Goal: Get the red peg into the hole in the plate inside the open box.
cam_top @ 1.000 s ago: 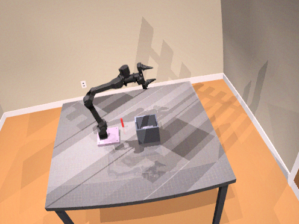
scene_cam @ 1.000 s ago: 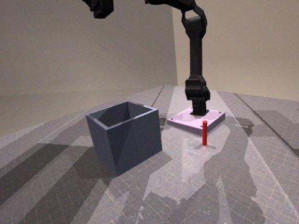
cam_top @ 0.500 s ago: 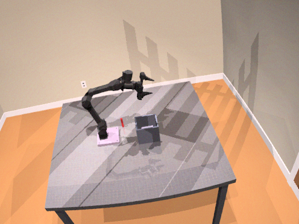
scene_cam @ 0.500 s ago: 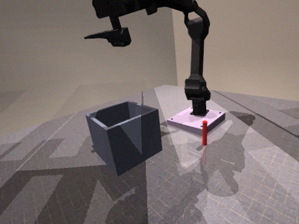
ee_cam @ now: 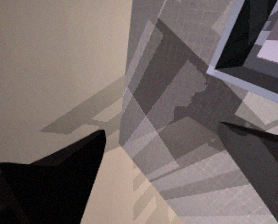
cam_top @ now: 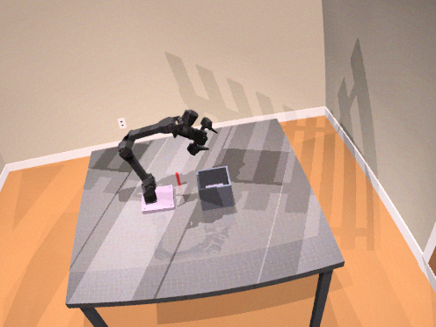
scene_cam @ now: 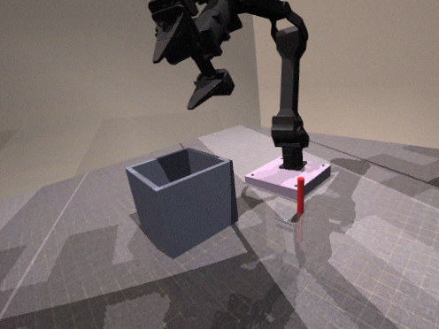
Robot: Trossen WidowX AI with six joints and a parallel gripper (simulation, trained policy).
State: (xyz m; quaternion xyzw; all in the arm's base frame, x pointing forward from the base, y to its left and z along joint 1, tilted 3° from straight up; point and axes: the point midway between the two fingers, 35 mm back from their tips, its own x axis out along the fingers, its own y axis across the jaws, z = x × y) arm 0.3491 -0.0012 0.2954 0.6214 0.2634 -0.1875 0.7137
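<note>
The red peg [cam_top: 178, 178] [scene_cam: 300, 195] stands upright on the table, between the arm's base and the box. The blue-grey open box [cam_top: 216, 197] [scene_cam: 186, 211] stands on the table; its rim [ee_cam: 211, 70] shows at the upper right of the wrist view. Part of the light plate [cam_top: 214, 185] [ee_cam: 270, 52] shows at the box's bottom; its hole cannot be made out. My gripper [cam_top: 213, 140] [scene_cam: 172, 86] [ee_cam: 161, 131] is wide open and empty, high above the table and beyond the box, well away from the peg. The peg is not in the wrist view.
The arm's pale pink base plate [cam_top: 166, 204] [scene_cam: 274, 181] lies on the grey table [cam_top: 211, 267] [scene_cam: 274, 286] behind the peg. The box walls stand taller than the peg. A beige wall [cam_top: 79, 65] rises behind the table. Shadows of the arm fall across the table.
</note>
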